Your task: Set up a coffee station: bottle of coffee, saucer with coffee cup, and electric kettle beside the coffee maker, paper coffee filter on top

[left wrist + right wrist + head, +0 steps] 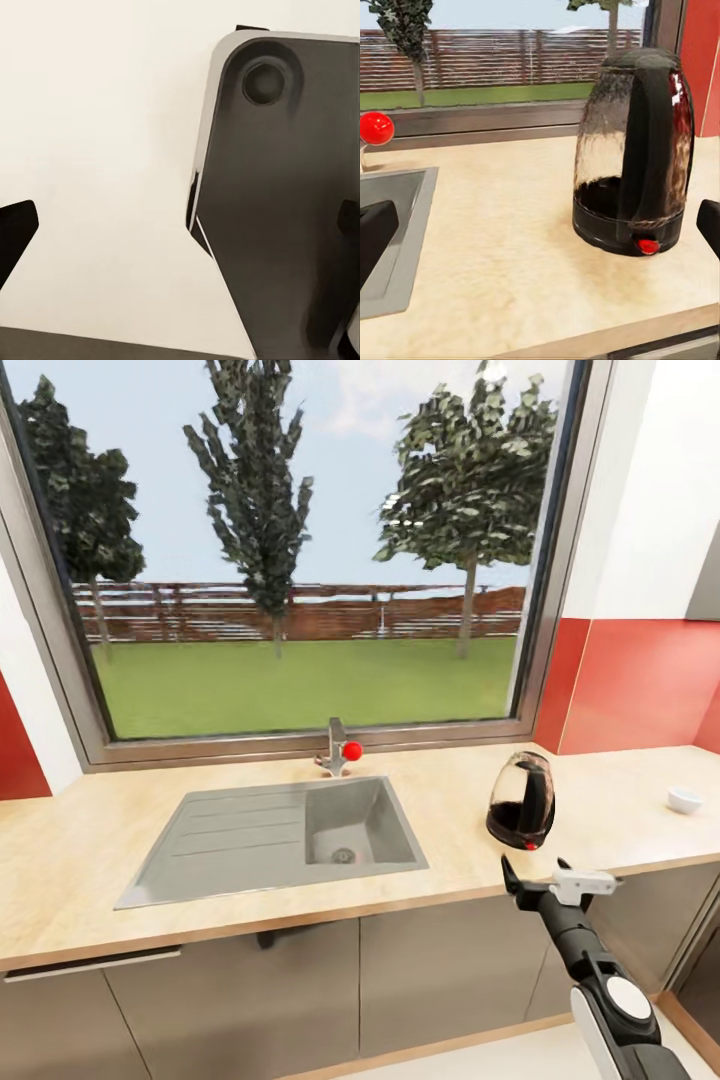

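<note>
The right claw (535,877) hangs just off the front edge of the wooden surface (80,860), its two fingers spread apart and holding nothing, pointed toward the electric kettle (521,800). The kettle stands upright on the surface near its front edge, to the right of the sink (240,840), its dark handle turned toward the claw and a small red switch at its base; it is close ahead of the fingertips but not touching them. In the right wrist view the kettle (631,150) sits between the two dark fingertips (375,232) at the picture's edges, with clear surface in front of it. The left claw's fingertips (15,232) likewise show set wide apart, empty, before a pale wall and a dark panel (285,195). A small white bowl-like dish (685,799) rests on the surface well to the kettle's right. A tap with a red knob (351,750) stands behind the sink, under the window (300,540).
</note>
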Robot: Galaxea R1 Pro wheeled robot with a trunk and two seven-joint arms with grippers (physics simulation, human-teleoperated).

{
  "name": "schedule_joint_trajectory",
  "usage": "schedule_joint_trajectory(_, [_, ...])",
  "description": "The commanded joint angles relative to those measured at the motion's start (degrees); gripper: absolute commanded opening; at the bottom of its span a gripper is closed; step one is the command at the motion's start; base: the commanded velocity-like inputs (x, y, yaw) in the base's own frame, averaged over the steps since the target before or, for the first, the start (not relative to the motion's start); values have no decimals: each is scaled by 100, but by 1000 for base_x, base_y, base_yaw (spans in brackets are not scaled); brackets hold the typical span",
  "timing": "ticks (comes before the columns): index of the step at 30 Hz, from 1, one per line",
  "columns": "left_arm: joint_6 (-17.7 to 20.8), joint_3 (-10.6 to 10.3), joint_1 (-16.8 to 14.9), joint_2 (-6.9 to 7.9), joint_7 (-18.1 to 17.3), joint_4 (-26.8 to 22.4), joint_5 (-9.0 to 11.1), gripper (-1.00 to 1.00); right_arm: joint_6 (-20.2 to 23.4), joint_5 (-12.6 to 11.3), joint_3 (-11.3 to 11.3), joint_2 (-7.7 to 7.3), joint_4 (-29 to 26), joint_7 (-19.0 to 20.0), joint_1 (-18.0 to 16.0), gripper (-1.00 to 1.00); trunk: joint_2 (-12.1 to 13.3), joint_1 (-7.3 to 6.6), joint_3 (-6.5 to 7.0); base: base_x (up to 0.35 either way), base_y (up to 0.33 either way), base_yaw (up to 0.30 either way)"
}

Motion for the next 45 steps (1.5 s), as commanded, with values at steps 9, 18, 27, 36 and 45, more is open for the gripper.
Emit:
schedule_joint_trajectory(9, [-49,38,145,8,-1,24,35,100,-12,-73,-6,-4,109,15,-3,100,-8,2,-9,148,-2,0])
schedule_joint_trajectory(18, [-44,43,160,-8,5,24,41,100,-14,-73,-214,3,109,16,-6,100,-8,2,-9,120,-43,0])
schedule_joint_trajectory(27, [-44,47,161,-9,5,32,41,100,-14,-65,-219,4,116,17,-5,100,-8,2,-9,71,-36,0])
schedule_joint_trajectory(36, [-44,47,161,-9,5,32,42,100,-14,-65,-218,5,117,18,-6,100,-8,2,-9,154,-107,0])
schedule_joint_trajectory(45, [-44,53,160,2,5,33,42,100,-14,-60,-215,5,117,22,-5,100,-8,2,-9,49,-29,0])
